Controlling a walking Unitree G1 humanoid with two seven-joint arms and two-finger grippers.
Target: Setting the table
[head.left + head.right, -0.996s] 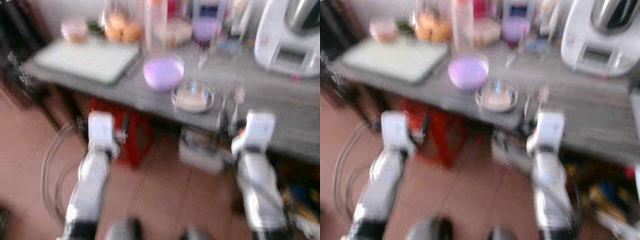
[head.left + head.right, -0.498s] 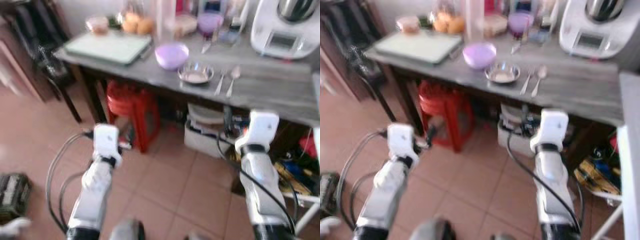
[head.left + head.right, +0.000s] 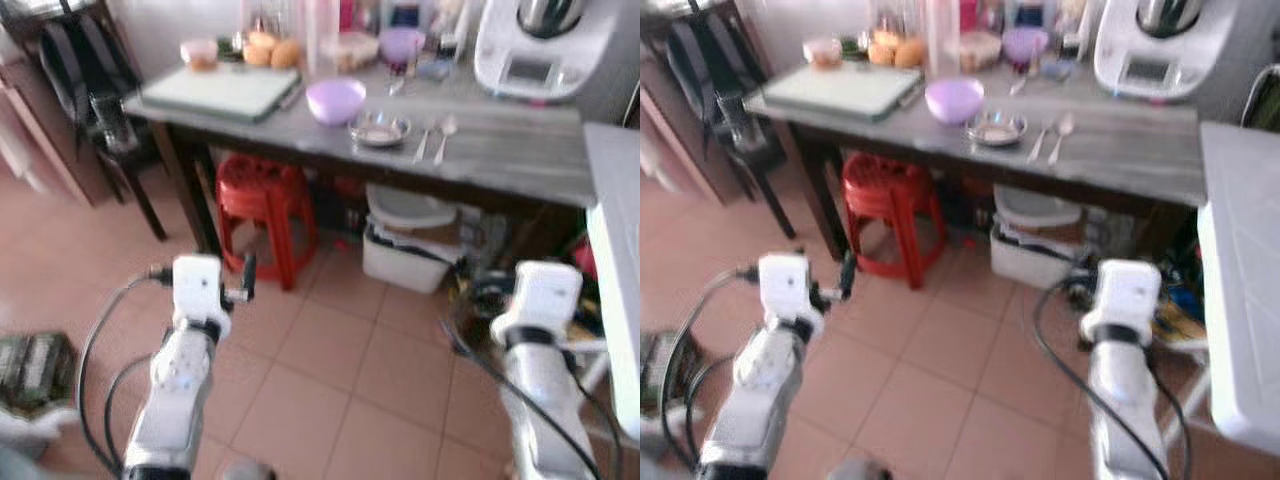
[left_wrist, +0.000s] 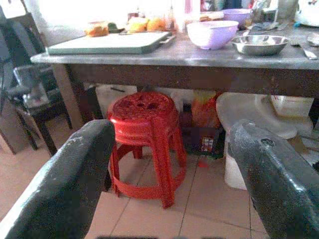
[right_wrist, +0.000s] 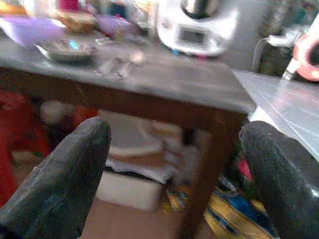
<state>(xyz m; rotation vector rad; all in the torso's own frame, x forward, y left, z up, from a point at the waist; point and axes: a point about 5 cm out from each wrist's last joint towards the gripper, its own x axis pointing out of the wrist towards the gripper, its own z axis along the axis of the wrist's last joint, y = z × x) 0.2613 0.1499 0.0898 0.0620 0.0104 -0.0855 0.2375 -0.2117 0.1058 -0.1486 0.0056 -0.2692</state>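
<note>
On the grey table (image 3: pixel 520 160) stand a purple bowl (image 3: pixel 335 100) and a shallow metal bowl (image 3: pixel 379 130), with a fork (image 3: pixel 422 146) and a spoon (image 3: pixel 446 130) to their right. Both arms are held out at about table height over the tiled floor, well short of the table. My left gripper (image 4: pixel 169 144) is open with nothing between its fingers (image 4: pixel 70 179), and it points at the red stool (image 4: pixel 144 134). The right gripper (image 5: pixel 172 134) is also open and empty, facing the table's right end.
A pale green board (image 3: pixel 222 90), food jars and a white kitchen machine (image 3: pixel 540 45) crowd the table's back. Under the table stand the red stool and a white bin (image 3: pixel 405 245). A dark chair (image 3: pixel 95 120) is at the left, a white table (image 3: pixel 615 260) at the right.
The whole view has pulled back from the table, so the camera has moved; the table now looks smaller and farther. The picture is sharper. Both grippers stay open and empty.
</note>
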